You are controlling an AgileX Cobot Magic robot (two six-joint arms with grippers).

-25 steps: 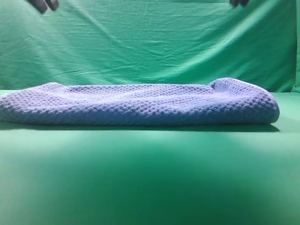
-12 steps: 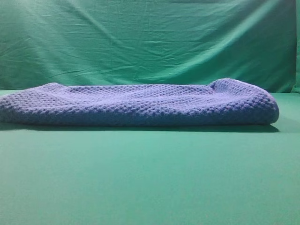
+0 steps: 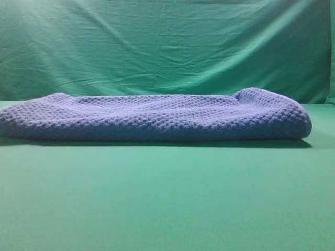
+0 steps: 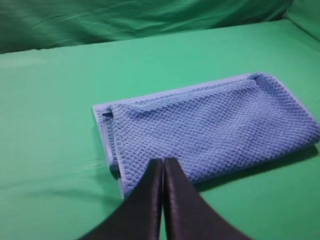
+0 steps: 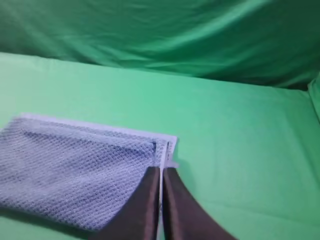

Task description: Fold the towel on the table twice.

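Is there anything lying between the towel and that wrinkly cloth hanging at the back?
No: the right wrist view shows only bare table between the towel and the backdrop cloth.

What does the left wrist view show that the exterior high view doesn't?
Only the left wrist view shows the left gripper, fingers closed and empty above the towel, and the layered hems at one short end. Only the exterior high view shows the towel's low side profile across the table, with no gripper in view. Both show the folded towel and backdrop cloth.
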